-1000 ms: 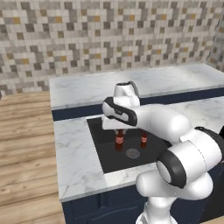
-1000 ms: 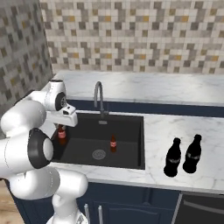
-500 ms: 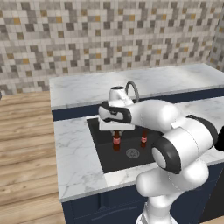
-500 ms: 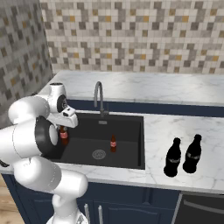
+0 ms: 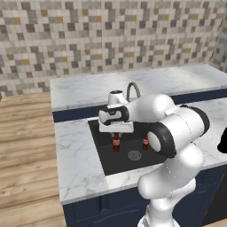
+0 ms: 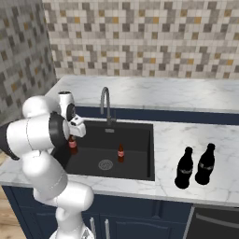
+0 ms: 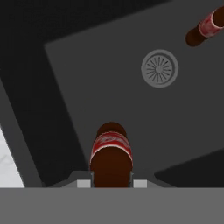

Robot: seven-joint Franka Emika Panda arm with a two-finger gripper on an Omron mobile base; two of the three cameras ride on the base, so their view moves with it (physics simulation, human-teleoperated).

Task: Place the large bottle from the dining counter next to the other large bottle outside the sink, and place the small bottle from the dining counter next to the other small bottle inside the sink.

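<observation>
My gripper [image 7: 110, 183] is shut on the small bottle [image 7: 110, 151], brown with a red label, and holds it upright low in the left part of the black sink [image 7: 87, 78]. The gripper [image 5: 116, 131] grips the small bottle [image 5: 116, 143] by its top. I cannot tell whether it touches the sink floor. The other small bottle [image 6: 121, 153] stands right of the drain [image 6: 106, 164], apart from the held small bottle [image 6: 73, 145]. Two alike large bottles [image 6: 185, 168] [image 6: 206, 163] stand side by side on the marble right of the sink. The dining counter [image 5: 146, 82] runs behind the sink.
A curved steel faucet [image 6: 106, 103] rises at the sink's back edge, close to my hand. The sink's left wall [image 7: 26, 131] is right beside the held bottle. A tiled wall [image 6: 140, 42] stands behind the counters, and wooden floor [image 5: 26, 146] lies to the left.
The arm's upper links have swung round and the hand has settled slightly lower over the sink's left part. The held small bottle has hardly shifted. The gripper stays shut.
</observation>
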